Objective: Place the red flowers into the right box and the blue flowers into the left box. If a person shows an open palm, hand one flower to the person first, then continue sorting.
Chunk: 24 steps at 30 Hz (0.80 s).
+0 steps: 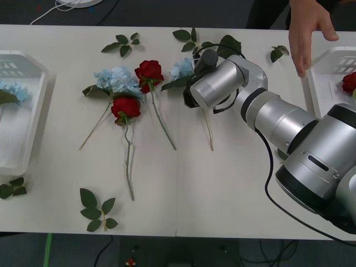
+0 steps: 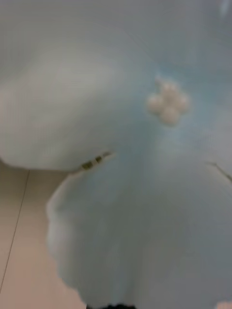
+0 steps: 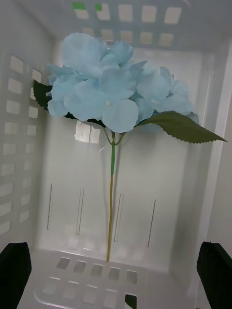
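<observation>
My right gripper is low over a blue flower at the table's middle back. Its pale petals sit very close in the right wrist view. Another blue flower lies left of it, beside two red flowers with long stems. The left box holds a blue flower. That blue flower lies flat on the box floor, and my left gripper stands open above its stem end. The right box holds a red flower. A person's hand reaches down beside the right box.
Loose green leaf sprigs lie at the back, near the front edge and by the left box. More leaves lie behind my right wrist. A white cable runs off the table's far side.
</observation>
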### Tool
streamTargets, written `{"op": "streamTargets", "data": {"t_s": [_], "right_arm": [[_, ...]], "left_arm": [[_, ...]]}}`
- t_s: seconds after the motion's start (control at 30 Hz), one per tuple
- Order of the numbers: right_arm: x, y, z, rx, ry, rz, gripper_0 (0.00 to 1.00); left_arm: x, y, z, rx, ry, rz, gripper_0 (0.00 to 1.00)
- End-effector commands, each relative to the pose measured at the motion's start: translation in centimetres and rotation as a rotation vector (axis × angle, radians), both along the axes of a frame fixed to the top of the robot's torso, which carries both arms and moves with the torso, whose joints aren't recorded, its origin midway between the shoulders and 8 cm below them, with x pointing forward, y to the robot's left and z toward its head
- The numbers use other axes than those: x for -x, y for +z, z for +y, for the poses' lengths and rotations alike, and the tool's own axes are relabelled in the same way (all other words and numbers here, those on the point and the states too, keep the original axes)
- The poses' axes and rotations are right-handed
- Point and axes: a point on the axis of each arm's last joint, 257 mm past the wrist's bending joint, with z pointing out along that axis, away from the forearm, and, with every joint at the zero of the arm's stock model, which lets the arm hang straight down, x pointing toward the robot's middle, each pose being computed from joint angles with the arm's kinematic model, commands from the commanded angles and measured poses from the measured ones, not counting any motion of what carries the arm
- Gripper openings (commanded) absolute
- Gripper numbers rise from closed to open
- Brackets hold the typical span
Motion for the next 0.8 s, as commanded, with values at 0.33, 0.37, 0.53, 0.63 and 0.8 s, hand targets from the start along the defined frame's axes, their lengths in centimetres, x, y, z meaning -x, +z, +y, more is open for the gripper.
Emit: {"op": "streamTargets", "data": {"t_s": [0.33, 0.37, 0.53, 0.63, 0.8], "right_arm": [[-2.2, 6.2, 1.5, -0.020, 0.091, -0.088, 0.00], [-2.1, 6.5, 1.4, -0.020, 0.096, -0.088, 0.00], [-1.0, 7.9, 1.1, -0.044, 0.119, -0.075, 0.00], [0.0, 8.6, 1.0, -0.046, 0.145, -0.077, 0.00], [1.8, 9.6, 0.3, -0.046, 0.203, -0.116, 0.00]], "left_arm": [[-5.5, 7.0, -8.5, -0.117, -0.261, -0.031, 1.00], [-5.8, 6.9, -9.0, -0.127, -0.276, -0.026, 1.00], [-7.6, 5.3, -12.5, -0.207, -0.387, -0.004, 1.00], [-8.8, 4.0, -14.6, -0.258, -0.450, -0.007, 1.00], [-10.5, 1.7, -18.7, -0.327, -0.547, -0.012, 1.00]]}}
